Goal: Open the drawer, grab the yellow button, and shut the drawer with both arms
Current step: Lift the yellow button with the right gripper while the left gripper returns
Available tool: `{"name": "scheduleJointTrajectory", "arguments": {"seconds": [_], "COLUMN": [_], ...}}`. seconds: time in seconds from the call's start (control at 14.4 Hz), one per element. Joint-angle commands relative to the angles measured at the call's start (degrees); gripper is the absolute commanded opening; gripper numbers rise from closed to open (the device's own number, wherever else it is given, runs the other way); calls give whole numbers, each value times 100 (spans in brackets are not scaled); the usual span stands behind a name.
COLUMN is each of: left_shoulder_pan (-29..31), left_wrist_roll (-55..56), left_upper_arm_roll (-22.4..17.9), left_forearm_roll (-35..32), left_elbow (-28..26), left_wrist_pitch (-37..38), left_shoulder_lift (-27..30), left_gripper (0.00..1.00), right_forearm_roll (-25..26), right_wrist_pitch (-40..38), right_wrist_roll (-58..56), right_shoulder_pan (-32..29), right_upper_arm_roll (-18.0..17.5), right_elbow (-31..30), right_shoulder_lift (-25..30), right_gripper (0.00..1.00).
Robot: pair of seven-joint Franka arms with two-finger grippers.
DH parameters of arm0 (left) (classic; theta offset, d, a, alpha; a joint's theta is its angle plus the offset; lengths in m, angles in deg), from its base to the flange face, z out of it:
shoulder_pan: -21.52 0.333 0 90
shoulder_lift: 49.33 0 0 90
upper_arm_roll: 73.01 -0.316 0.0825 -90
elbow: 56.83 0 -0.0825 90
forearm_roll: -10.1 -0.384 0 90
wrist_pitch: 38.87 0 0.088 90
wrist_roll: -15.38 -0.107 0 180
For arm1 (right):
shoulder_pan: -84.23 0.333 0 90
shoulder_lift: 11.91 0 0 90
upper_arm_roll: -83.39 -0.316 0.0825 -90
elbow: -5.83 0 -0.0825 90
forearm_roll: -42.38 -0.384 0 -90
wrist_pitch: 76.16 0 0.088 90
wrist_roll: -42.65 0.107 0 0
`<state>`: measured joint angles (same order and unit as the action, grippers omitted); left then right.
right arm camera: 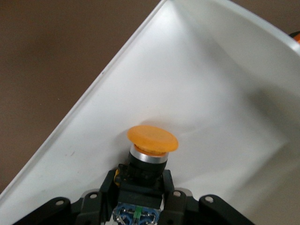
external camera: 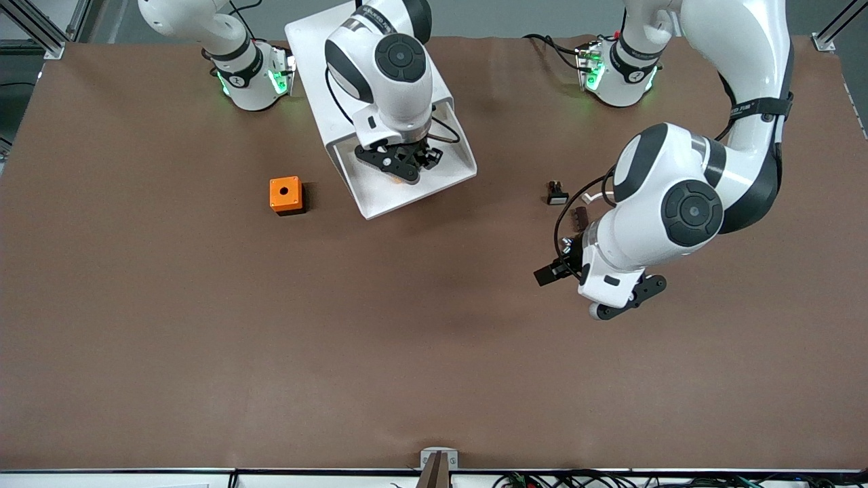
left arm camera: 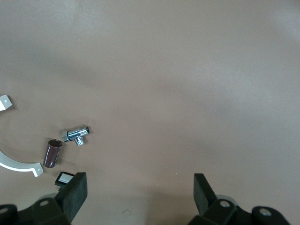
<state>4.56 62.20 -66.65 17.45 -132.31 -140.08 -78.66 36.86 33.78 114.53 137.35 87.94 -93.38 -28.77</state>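
The drawer (external camera: 377, 200) stands pulled out of the top of the white cabinet (external camera: 306, 42), its tray (right arm camera: 211, 93) open toward the front camera. The button lies inside it, with its orange cap (right arm camera: 152, 138) showing above a black body and a blue rear end. My right gripper (right arm camera: 140, 187) reaches down into the drawer and is shut on the button's black body; in the front view the right gripper (external camera: 405, 171) covers all but a sliver of orange (external camera: 396, 180). My left gripper (left arm camera: 140, 192) waits open over bare table toward the left arm's end (external camera: 627, 301), holding nothing.
An orange square box with a hole (external camera: 285, 194) sits beside the drawer, toward the right arm's end. Near the left hand lie a small black part with a white face (external camera: 557, 194), a brown cylinder (left arm camera: 52, 153), a metal fitting (left arm camera: 77, 135) and a white curved piece (left arm camera: 14, 164).
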Motion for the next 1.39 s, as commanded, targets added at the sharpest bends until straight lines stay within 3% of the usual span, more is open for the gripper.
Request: {"name": "scheduleJointTrajectory", "arguments": {"seconds": [0.0, 0.63, 0.83, 1.32], "left_shoulder_pan": [35, -62, -150, -869], "left_wrist_roll": [-24, -41, -68, 387], "left_upper_arm_roll": [32, 41, 366, 410], "left_forearm_roll": [-120, -120, 39, -5], "left_elbow": [-133, -151, -168, -274], "left_wrist_pitch": [22, 22, 22, -197], "left_shoulder_lift": [148, 148, 121, -37], "left_gripper": [100, 100, 100, 100], "right_forearm_roll": [87, -1, 25, 86], "right_wrist_pitch": [-51, -894, -1281, -1344], "right_wrist_roll": [107, -436, -1200, -2923], "right_shoulder_pan": [6, -820, -1145, -2129], "right_upper_arm_roll": [46, 55, 72, 73], "right_elbow": [130, 1149, 1124, 447], "right_shoulder_lift": [33, 95, 261, 955], "right_gripper": [0, 0, 0, 0]}}
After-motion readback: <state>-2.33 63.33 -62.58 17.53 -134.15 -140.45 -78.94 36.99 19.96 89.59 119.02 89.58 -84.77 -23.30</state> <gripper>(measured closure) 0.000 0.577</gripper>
